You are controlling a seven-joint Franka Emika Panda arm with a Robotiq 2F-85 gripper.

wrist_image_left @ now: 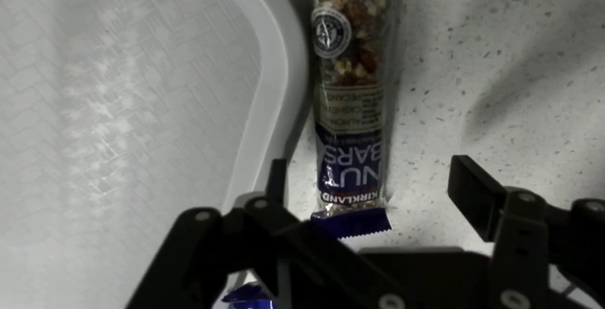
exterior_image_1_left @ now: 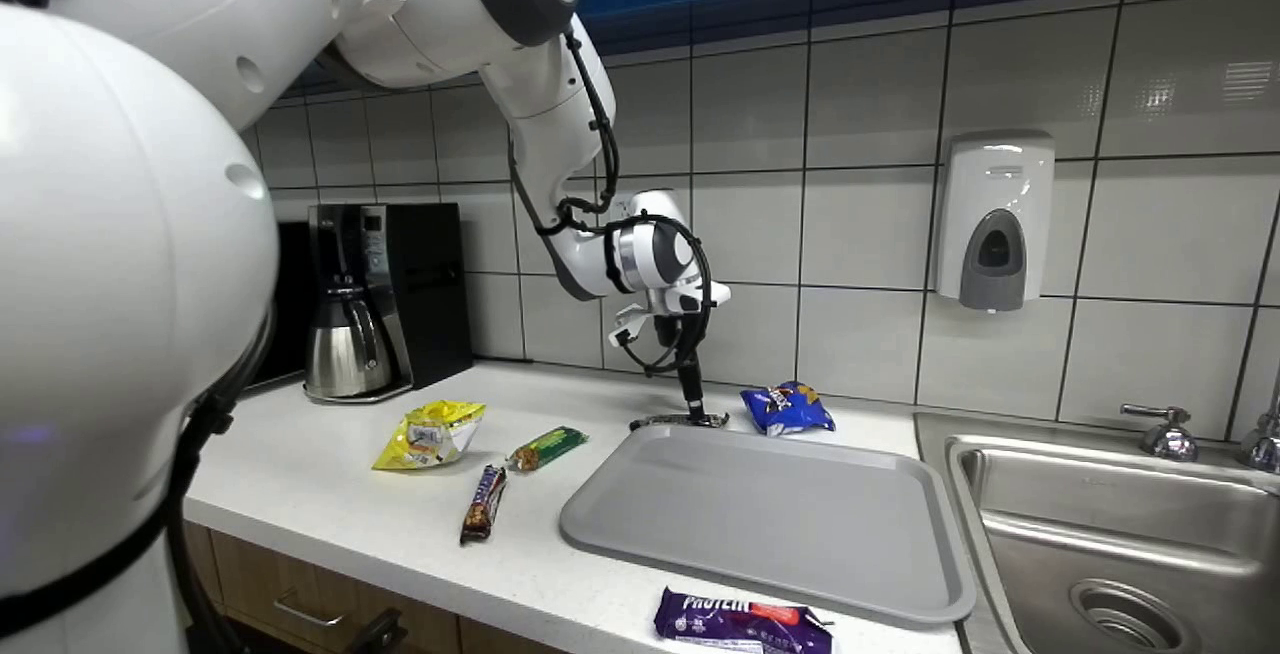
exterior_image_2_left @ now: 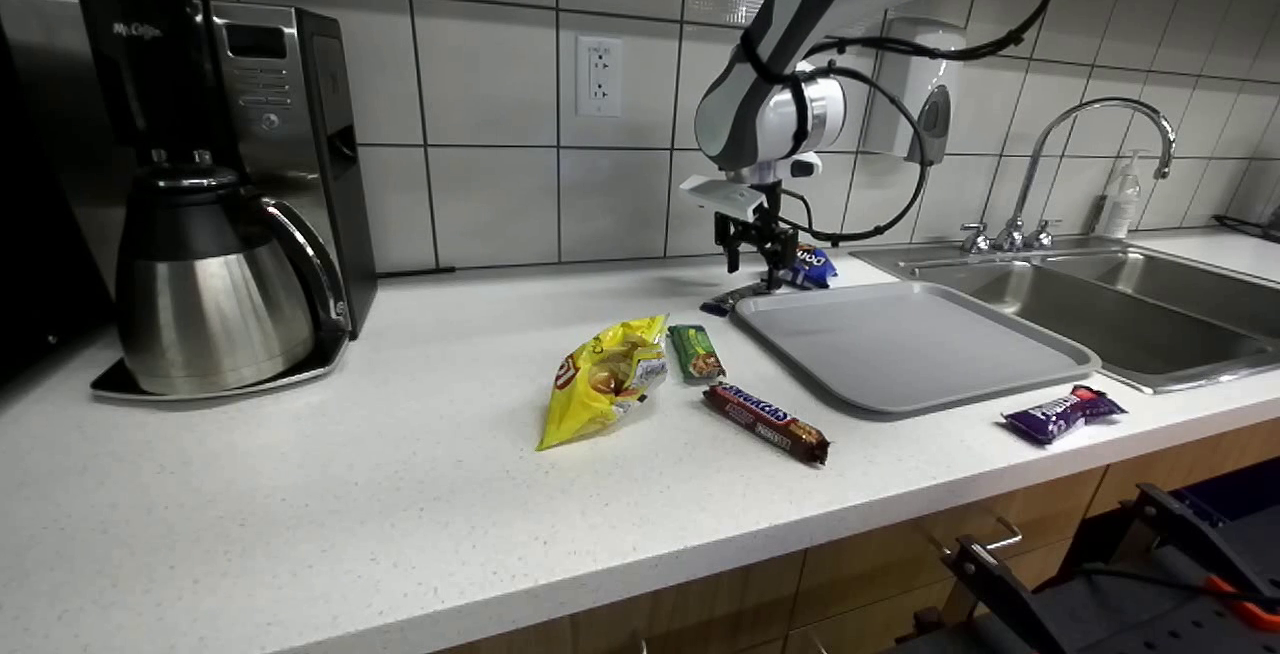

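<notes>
The nut bar [wrist_image_left: 352, 158] is wearing white-lettered navy. The gripper [wrist_image_left: 377, 191] is showing black, the tray [wrist_image_left: 156, 110] a grey woven pattern, the counter [wrist_image_left: 463, 101] dark speckles on white; near its front edge, a protein bar [exterior_image_1_left: 742, 624] is gleaming purple.

Both exterior views facing tiled wall [exterior_image_1_left: 868, 224], wrist view close above nut bar [wrist_image_left: 352, 110]
</notes>
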